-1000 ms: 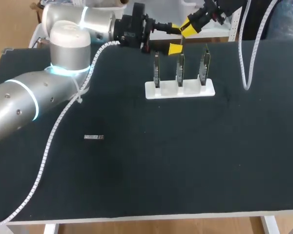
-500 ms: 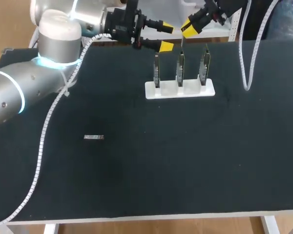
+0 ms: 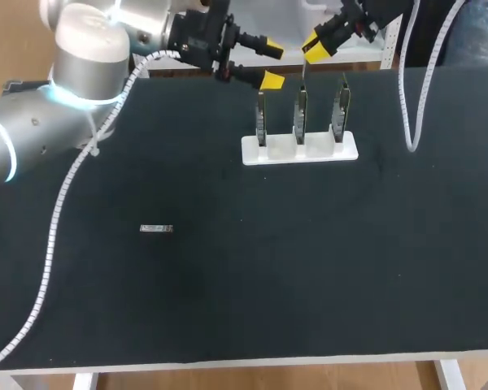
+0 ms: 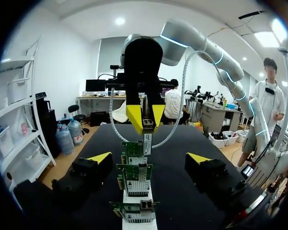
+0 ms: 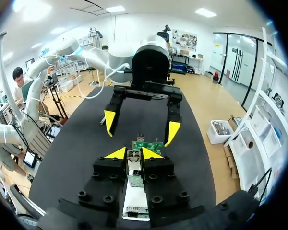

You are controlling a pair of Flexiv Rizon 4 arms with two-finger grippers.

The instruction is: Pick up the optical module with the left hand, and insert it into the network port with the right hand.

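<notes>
My right gripper [image 3: 313, 47] hangs at the table's far edge, shut on a slim optical module [image 3: 302, 75] that points down over the middle board. In the left wrist view the module [image 4: 147, 142] shows pinched between the right gripper's yellow tips. Three upright port boards [image 3: 300, 115] stand in a white base [image 3: 299, 149]. My left gripper [image 3: 270, 65] is open and holds nothing, just left of the boards. From its own view the left gripper [image 4: 150, 160] looks along the row of boards [image 4: 137, 172]. My right gripper [image 5: 130, 154] faces the left gripper [image 5: 140, 128].
A second small module [image 3: 155, 228] lies flat on the black table [image 3: 252, 284], left of centre. A white ribbed cable [image 3: 407, 106] hangs from the right arm onto the table's far right. The left arm's cable [image 3: 61, 211] trails along the left side.
My left gripper has drawn back to the left, away from the right gripper, still open. The right gripper and its module have stayed put.
</notes>
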